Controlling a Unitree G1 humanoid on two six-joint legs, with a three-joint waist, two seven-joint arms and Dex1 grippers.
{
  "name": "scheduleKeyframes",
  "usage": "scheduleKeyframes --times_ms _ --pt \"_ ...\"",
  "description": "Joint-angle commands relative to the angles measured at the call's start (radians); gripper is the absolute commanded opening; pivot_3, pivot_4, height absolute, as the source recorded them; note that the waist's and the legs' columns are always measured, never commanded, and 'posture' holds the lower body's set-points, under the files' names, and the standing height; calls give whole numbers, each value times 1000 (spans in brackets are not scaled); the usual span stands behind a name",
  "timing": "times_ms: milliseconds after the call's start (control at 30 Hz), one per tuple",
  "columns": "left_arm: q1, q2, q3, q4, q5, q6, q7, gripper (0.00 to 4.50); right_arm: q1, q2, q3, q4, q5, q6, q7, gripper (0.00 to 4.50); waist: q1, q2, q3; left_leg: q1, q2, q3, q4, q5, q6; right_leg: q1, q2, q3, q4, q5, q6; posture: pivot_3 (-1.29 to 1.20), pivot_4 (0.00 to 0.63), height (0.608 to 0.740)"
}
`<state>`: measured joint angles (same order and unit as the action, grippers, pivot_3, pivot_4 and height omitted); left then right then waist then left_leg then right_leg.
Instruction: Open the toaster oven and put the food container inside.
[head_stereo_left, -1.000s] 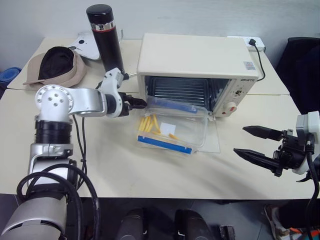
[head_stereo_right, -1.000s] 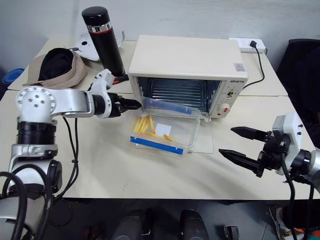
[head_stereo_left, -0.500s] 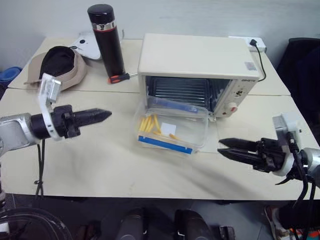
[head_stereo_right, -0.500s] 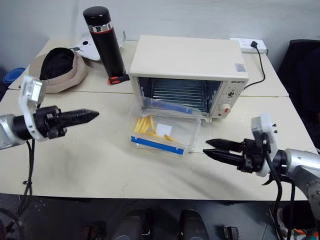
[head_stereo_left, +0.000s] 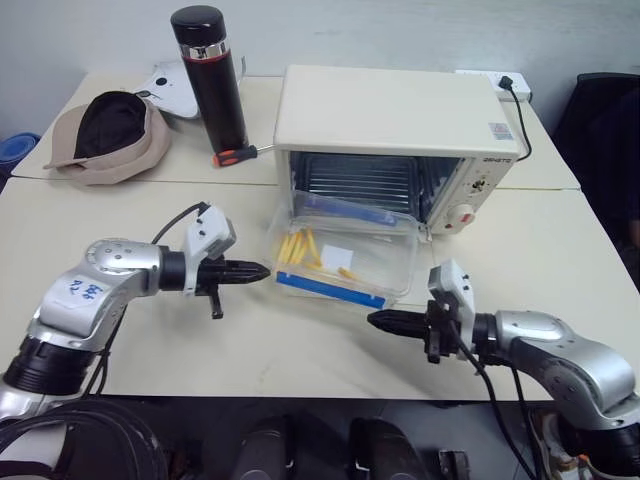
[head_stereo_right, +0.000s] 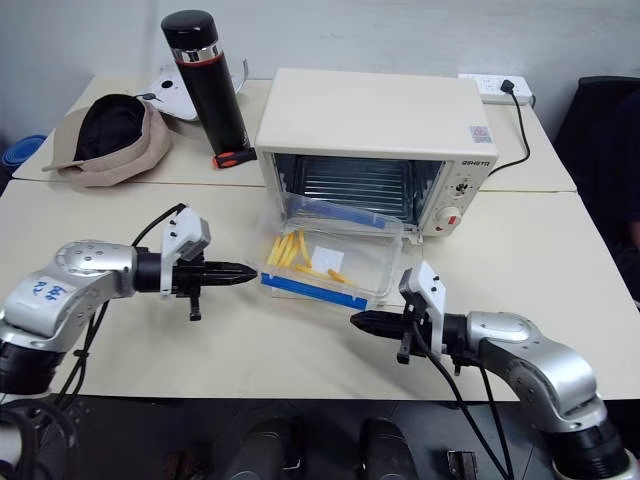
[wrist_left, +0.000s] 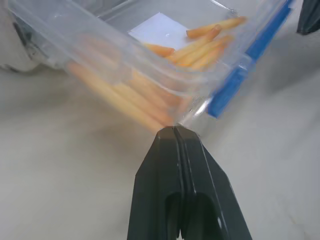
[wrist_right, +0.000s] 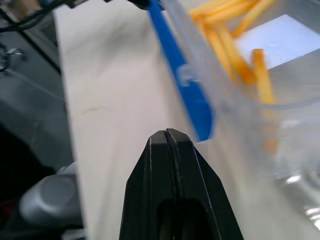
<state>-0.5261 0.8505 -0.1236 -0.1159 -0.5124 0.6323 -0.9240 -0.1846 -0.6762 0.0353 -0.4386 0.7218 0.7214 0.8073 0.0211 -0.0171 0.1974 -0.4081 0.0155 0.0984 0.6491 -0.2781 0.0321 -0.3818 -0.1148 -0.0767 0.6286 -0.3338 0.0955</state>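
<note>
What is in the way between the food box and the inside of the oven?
Nothing visible. The oven door is already down, and the food box sits on it right in front of the open mouth, with bare rack behind it. The left gripper and right gripper are shut, beside the box's near corners, not blocking.

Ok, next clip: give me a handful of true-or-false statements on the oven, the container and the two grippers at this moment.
1. The toaster oven has its door open. True.
2. The food container sits fully inside the oven. False: it rests in front of the opening, on the lowered door.
3. The left gripper is shut. True.
4. The right gripper holds the container. False: it is shut on nothing, near the container's blue-clipped corner.
5. The black flask lies on its side. False: it stands upright, left of the oven.
</note>
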Motion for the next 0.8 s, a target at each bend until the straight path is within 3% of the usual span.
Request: scheduleKeyframes --times_ms 33,300,400,700,800 --pt "-45 -46 8 2 22 -13 4 0 -33 46 -18 1 -45 -44 -65 10 -1 0 0 0 0 0 1 0 0 0 0 0 0 0 0 0 150 740" --pt "-91 -174 33 35 65 -4 84 0 -144 124 -69 47 -95 -41 -196 10 -1 0 0 1 0 1 4 2 2 2 0 0 2 1 2 0 150 740" --pt "-88 -245 86 32 9 88 157 0 -177 153 -72 63 -103 -30 -229 10 -4 0 0 1 0 0 3 2 2 2 1 0 4 1 2 0 150 740" --pt "112 -159 145 -254 -192 272 41 0 -160 155 -76 41 -85 4 -229 10 -26 0 0 2 1 0 2 2 0 2 1 0 7 1 1 0 150 740" --pt "72 -235 117 -243 -166 276 136 0 -139 125 -75 37 -81 5 -188 10 -15 0 0 2 0 -2 3 3 0 3 0 -1 7 1 1 0 150 740"
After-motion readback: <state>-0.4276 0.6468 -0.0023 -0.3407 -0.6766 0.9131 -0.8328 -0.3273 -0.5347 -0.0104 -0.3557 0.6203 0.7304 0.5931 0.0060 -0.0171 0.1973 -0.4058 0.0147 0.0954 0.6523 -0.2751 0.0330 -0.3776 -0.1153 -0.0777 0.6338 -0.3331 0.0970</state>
